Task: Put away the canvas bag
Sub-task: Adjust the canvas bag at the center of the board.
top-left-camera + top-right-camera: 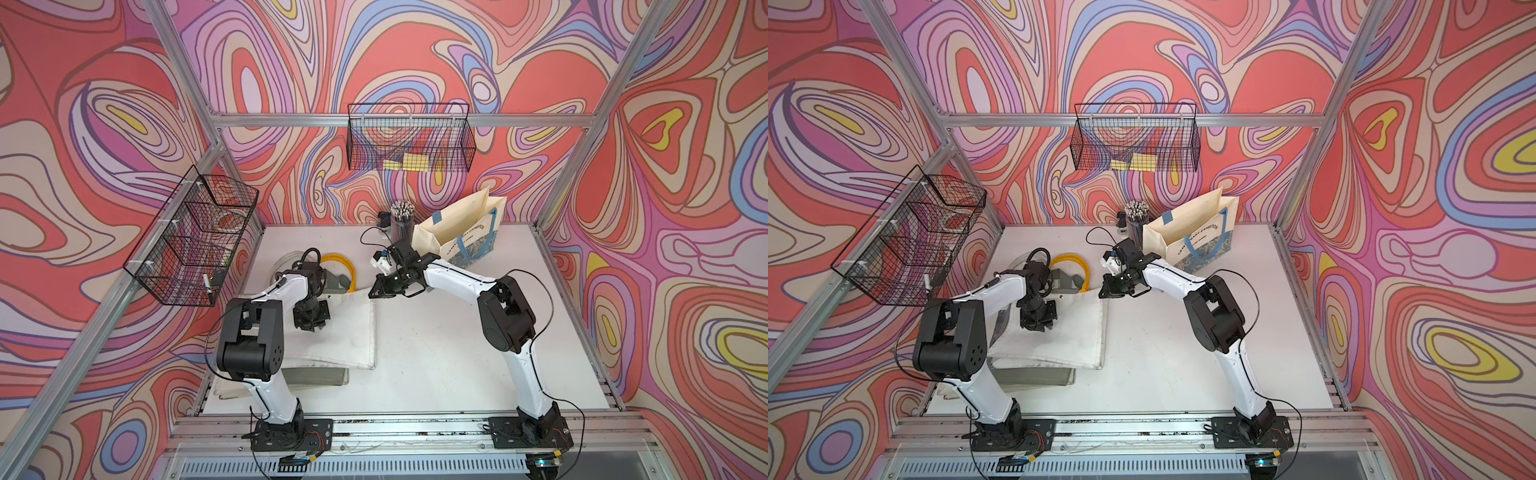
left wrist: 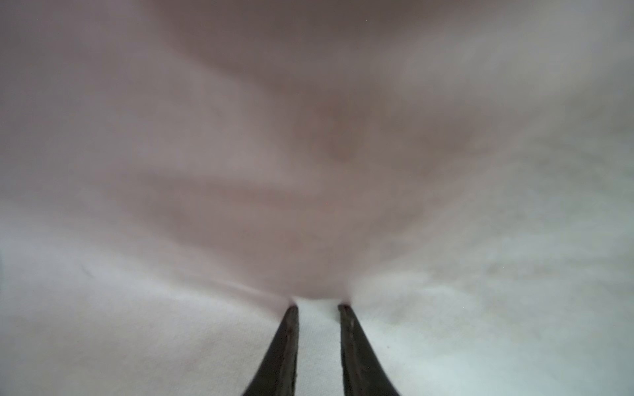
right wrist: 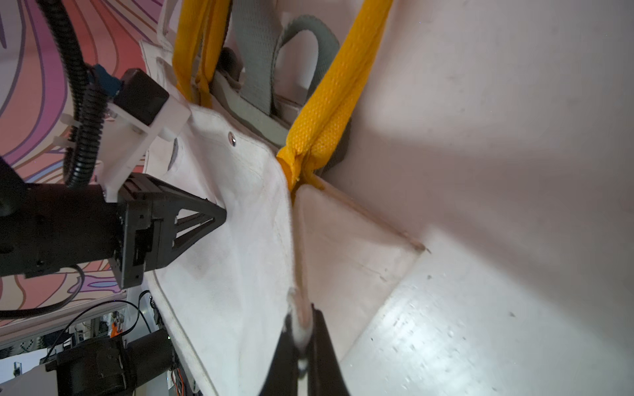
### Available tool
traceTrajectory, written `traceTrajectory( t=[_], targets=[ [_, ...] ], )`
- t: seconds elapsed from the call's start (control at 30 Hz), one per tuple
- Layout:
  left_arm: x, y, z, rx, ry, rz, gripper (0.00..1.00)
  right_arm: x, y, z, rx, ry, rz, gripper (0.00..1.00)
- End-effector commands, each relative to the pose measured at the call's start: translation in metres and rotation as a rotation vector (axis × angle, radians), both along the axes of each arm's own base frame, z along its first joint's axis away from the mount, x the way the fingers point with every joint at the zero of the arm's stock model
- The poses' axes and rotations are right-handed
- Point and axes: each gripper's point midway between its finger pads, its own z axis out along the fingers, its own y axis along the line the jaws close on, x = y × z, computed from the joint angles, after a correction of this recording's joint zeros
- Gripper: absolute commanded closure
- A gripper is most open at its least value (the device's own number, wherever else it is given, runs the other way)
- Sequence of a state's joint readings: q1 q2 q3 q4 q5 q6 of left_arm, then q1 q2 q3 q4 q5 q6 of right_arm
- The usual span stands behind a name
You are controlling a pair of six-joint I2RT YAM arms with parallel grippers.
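- Lying flat on the table, L of centre: the white canvas bag, its yellow handles trailing toward the back wall.
- A grey-green bag sits under it, its edge poking out on the near side.
- L jaws: pointed straight down on the bag's mid-left. The wrist view is blurry, but the fingertips are open over the cloth, w/ a narrow gap betw. them.
- R jaws: clenched on the bag's upper layer at the mouth edge, near the corner by the handles. White cloth is squeezed betw. the fingers, and that layer is lifted off the lower one — a pocket gapes.
- Snap stud shows on the rim.
- Behind the R arm: a printed tote w/ blue handles stands upright, pen cup just beside it.
- Wire baskets on the walls — back basket, L basket.
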State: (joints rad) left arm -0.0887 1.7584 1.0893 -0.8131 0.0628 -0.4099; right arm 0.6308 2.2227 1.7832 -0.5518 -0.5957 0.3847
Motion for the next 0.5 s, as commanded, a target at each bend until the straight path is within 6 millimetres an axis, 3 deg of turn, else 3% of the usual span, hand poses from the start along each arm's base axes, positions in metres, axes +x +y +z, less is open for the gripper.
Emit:
traceTrajectory(
  t=[0.0, 0.2, 0.27, 0.33, 0.47],
  targets=[
    [0.005, -0.032, -0.004, -0.097, 0.005, 0.003, 0.72, 0.016, -0.022, 0.024, 0.008, -0.061, -0.029, 1.0],
    [0.027, -0.001, 0.079, 0.072, -0.186, -0.119, 0.46, 0.012, -0.026, 0.015, 0.004, -0.076, 0.017, 0.94],
    [0.031, 0.015, 0.102, 0.126, -0.23, -0.128, 0.38, 0.012, -0.026, 0.013, 0.002, -0.079, 0.028, 0.87],
    [0.032, 0.033, 0.115, 0.156, -0.253, -0.104, 0.31, 0.011, -0.026, 0.011, 0.001, -0.077, 0.03, 0.8],
    [0.034, 0.059, 0.123, 0.139, -0.298, -0.056, 0.25, 0.012, -0.025, 0.009, 0.009, -0.076, 0.025, 0.7]
  ],
)
